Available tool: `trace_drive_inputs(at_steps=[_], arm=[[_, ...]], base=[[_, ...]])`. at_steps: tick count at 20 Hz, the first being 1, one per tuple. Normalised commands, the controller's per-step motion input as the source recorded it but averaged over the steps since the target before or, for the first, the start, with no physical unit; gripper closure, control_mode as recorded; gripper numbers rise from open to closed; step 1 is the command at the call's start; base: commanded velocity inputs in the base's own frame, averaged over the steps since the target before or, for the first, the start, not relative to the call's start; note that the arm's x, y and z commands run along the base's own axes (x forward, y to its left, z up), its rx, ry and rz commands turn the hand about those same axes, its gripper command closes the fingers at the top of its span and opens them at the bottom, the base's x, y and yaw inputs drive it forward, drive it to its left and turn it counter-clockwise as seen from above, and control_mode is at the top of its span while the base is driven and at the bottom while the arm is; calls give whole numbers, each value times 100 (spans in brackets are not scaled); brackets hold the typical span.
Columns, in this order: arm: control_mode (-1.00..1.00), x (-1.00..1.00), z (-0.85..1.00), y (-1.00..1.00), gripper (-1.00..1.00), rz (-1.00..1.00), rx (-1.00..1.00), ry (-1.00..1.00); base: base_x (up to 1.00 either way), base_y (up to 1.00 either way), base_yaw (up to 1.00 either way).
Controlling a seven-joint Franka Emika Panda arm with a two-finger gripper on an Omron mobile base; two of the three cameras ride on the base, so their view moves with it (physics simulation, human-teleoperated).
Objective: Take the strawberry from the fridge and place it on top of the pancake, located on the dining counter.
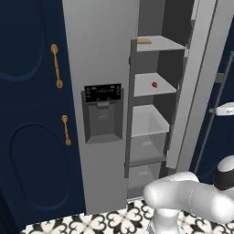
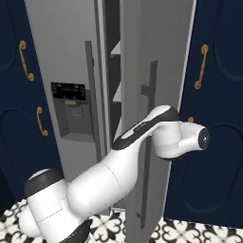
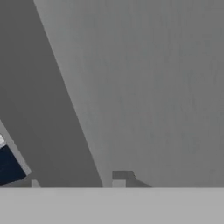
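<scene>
The fridge (image 1: 103, 55) stands with its right door (image 1: 196, 91) swung open, and grey shelves show inside. The strawberry (image 1: 154, 84), a tiny red berry, rests on the second shelf from the top, towards its right side. My arm (image 2: 142, 133) reaches up across the outer face of the open door (image 2: 166, 71). A white part of my gripper (image 1: 225, 109) shows past the door's edge, next to its long dark handle. In the hand view a flat grey fridge surface (image 3: 144, 87) sits very close, and the fingers are too cropped to judge. The pancake and the dining counter are out of view.
A flat tan item (image 1: 144, 41) lies on the top shelf. Navy cabinets with gold handles (image 1: 56, 66) flank the fridge on both sides. The black dispenser panel (image 1: 103, 93) is on the shut left door. Patterned tile floor (image 1: 114, 219) lies below.
</scene>
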Motion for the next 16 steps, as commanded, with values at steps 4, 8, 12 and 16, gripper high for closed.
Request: trace_drive_inputs(at_steps=[4,8,12,16], arm=[[-100,-6,0,-42,-100,13,7,-7],[-100,-4,0,-10,-100,2,3,-8],[-100,-9,-15,-42,-100,0,4,-3],[-100,-64,-16,-52,-100,-7,5,-2]], base=[[0,0,0],[0,0,0],[0,0,0],[0,0,0]])
